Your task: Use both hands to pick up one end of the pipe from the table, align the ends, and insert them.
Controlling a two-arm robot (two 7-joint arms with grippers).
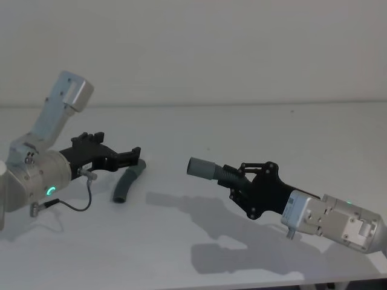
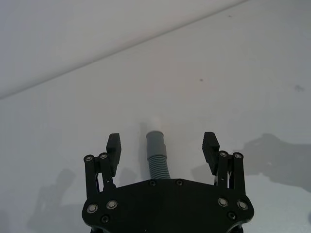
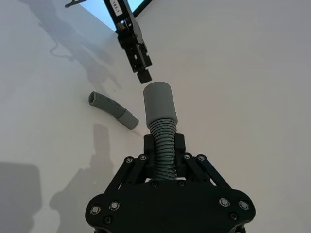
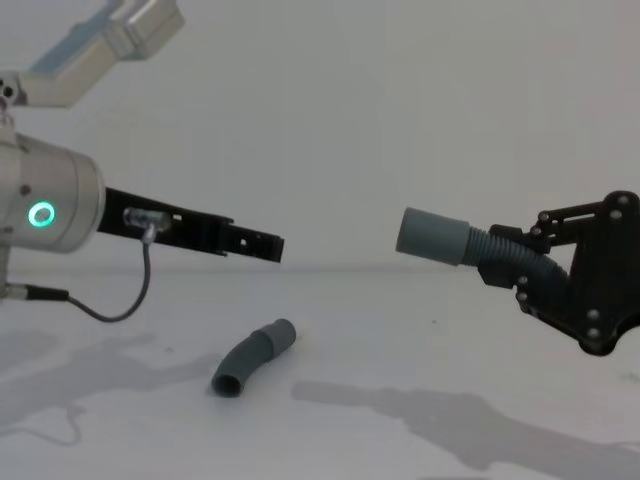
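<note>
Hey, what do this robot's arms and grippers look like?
The left gripper and right gripper are black skeletal linkages with silver screws. The arms are silver-grey cylinders; the left arm has a green glowing ring and a dark cable, the right arm a white label.

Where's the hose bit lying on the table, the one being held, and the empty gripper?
lying hose piece point(image 1: 127, 183): head view, ribbed middle.
held hose piece point(image 1: 202, 168): head view, smooth wide cuff.
left gripper point(image 4: 268, 245): chest view, between its fingertips.

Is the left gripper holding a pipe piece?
No, the left gripper hangs above the piece, which lies on the table.
</note>
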